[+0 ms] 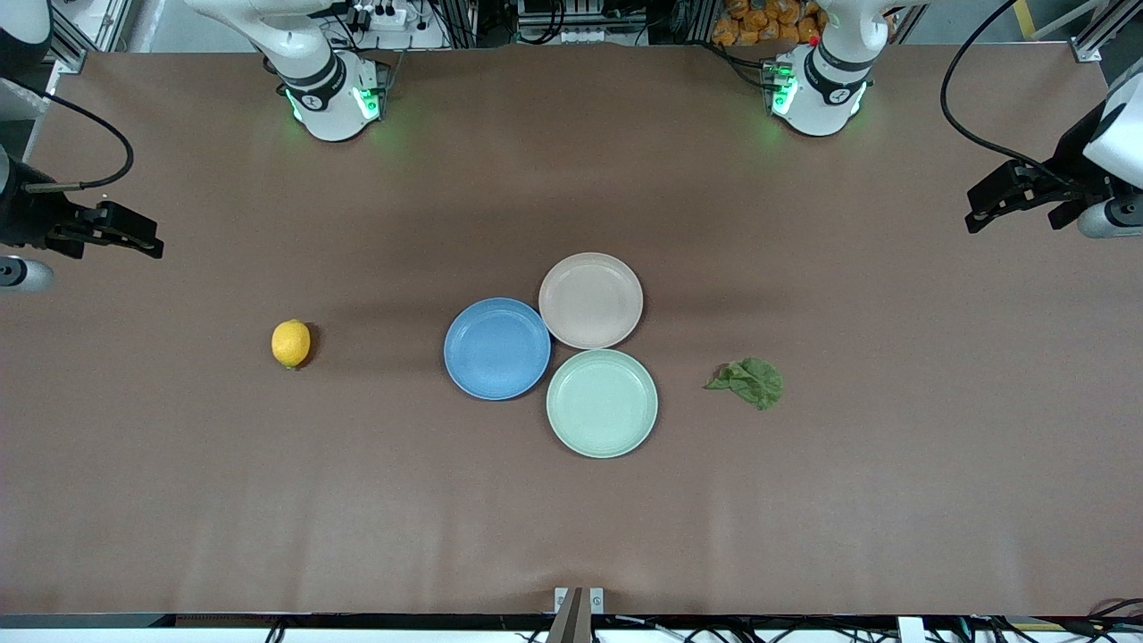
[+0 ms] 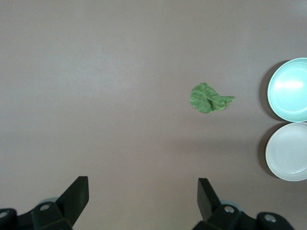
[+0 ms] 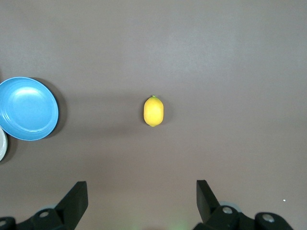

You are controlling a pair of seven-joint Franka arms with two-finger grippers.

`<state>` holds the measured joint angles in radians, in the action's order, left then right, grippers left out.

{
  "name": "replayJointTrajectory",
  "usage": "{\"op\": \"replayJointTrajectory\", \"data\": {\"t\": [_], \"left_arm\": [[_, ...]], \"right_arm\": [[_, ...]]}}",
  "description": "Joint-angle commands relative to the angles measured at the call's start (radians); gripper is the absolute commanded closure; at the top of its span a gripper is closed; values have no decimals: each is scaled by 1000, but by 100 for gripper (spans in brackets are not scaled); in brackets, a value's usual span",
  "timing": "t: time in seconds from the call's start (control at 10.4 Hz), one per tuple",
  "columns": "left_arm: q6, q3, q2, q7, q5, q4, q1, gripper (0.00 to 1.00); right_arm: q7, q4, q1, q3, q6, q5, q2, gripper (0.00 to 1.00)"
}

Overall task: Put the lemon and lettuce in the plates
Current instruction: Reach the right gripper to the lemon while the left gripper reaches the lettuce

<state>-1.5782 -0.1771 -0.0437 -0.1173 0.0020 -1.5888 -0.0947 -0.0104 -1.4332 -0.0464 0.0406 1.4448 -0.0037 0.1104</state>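
Both grippers are held wide apart and empty above the two ends of the table.

The left gripper [image 1: 982, 210] is raised over the left arm's end of the table, its fingers [image 2: 76, 196] spread wide with nothing between them; the right gripper [image 1: 147, 241] is raised over the right arm's end, its fingers [image 3: 76, 199] likewise spread and empty. The lemon [image 1: 291, 343] is seen lying on the bare brown table [image 1: 571, 518] toward the right arm's end, well apart from the blue plate [image 1: 497, 348]. The lettuce [image 1: 748, 382] is seen lying on the table toward the left arm's end, near the mint-green plate [image 1: 602, 403]. The beige-pink plate [image 1: 590, 300] is set farther from the front camera than the other two, the three plates clustered rim to rim at the table's middle. All three plates are seen empty.
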Motion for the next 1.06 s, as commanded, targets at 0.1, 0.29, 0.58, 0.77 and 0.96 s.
{"op": "replayJointTrajectory", "data": {"t": [0.1, 0.29, 0.58, 0.77, 0.96], "left_arm": [[1, 2, 28, 28, 9, 20, -2, 0], [1, -7, 103, 48, -2, 18, 9, 0], [-98, -12, 292, 38, -5, 10, 67, 0], [-205, -10, 401, -23, -2, 4, 117, 0], [-299, -12, 511, -120, -6, 4, 141, 0]], "right_arm": [[-16, -30, -7, 7, 14, 17, -28, 0], [-16, -30, -7, 7, 14, 17, -28, 0], [-16, -155, 3, 7, 121, 17, -56, 0], [-13, -300, 13, 8, 265, 17, -46, 0], [-3, -454, 68, 8, 426, 17, -32, 0]]}}
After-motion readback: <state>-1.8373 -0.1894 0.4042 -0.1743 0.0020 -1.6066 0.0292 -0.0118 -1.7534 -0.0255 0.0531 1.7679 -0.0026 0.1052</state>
